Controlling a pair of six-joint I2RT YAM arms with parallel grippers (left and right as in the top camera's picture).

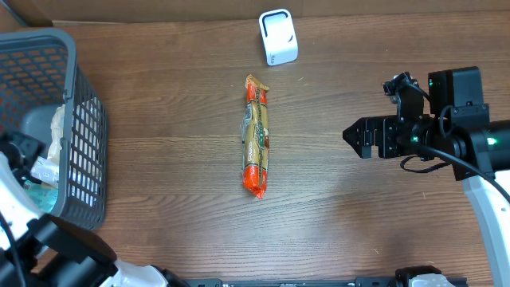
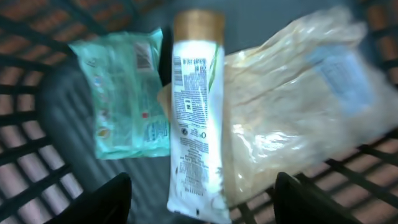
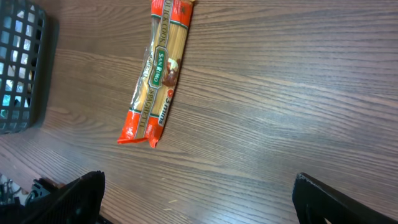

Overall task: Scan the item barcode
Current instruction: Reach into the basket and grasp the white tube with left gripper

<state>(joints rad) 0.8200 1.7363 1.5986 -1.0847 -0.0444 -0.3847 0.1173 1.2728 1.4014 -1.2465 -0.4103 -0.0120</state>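
Observation:
In the left wrist view, a white tube [image 2: 198, 118] with a gold cap and a barcode label lies inside the basket, between a teal packet [image 2: 127, 93] and a clear bag of pale contents [image 2: 298, 106]. My left gripper [image 2: 202, 185] is open over the tube's lower end, one finger on each side and neither touching it. A long orange and green pasta packet [image 1: 256, 135] lies on the table in the middle. The white scanner [image 1: 278, 37] stands at the back. My right gripper [image 1: 356, 137] hangs open to the right of the pasta, holding nothing.
The dark grey wire basket [image 1: 84, 135] takes up the table's left side, and my left arm [image 1: 24, 159] reaches down into it. The right wrist view shows the pasta packet [image 3: 158, 68] and the basket's corner [image 3: 22, 68] on the wood table.

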